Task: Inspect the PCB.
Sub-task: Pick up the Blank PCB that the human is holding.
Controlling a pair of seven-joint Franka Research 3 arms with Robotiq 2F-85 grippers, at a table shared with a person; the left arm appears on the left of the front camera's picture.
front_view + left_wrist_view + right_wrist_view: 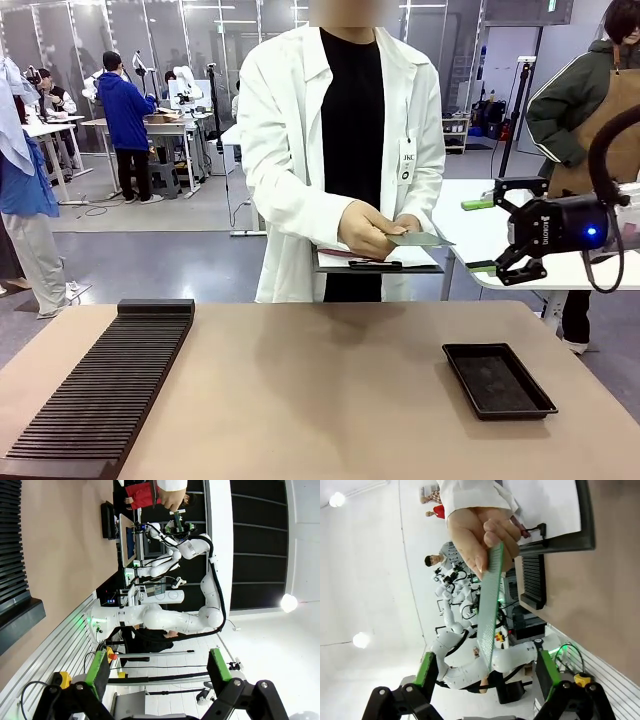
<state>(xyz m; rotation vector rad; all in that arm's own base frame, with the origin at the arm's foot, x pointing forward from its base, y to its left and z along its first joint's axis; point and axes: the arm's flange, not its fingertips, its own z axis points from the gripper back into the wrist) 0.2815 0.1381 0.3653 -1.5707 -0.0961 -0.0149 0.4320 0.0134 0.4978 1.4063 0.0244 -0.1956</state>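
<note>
Held thin green rectangular PCB [490, 610] in a hand [365, 230], edge-on toward wide-open, empty right gripper [502, 228], probably for handover, with left gripper [157, 670] equally open and empty.

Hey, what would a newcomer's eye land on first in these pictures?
The person in the white coat at the far side of the table, holding the green PCB above a clipboard. Just right of the PCB hangs the right gripper, fingers open, pointing toward it without touching. On the table, a long black slotted rack lies near left, a shallow black tray near right.
</note>
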